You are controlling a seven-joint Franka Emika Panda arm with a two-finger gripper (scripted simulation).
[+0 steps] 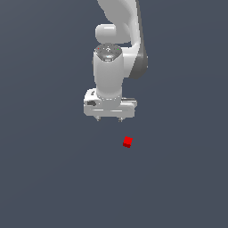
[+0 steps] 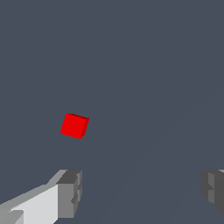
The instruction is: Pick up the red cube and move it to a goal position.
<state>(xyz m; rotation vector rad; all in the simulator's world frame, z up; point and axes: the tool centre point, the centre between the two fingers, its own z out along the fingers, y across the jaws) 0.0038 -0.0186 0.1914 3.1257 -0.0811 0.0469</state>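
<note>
While I hang above the floor, this is how things stand:

My arm: white, it comes down from the top centre of the exterior view, with the wrist pointing straight down at the middle of the frame.

My gripper: it sits just above the centre of the exterior view, with its two short fingertips pointing down. In the wrist view it lies at the bottom of the frame.

My jaws: spread wide apart and holding nothing. In the wrist view one grey pad shows at the lower left and the other at the lower right edge, with bare floor between them.

Red cube: a tiny bright red block, lying on the floor below my gripper and a little toward the exterior view's right. It is near my fingertips but apart from them. In the wrist view it appears left of centre, outside the gap between my pads.

Floor: plain dark grey-blue, filling both views.
</note>
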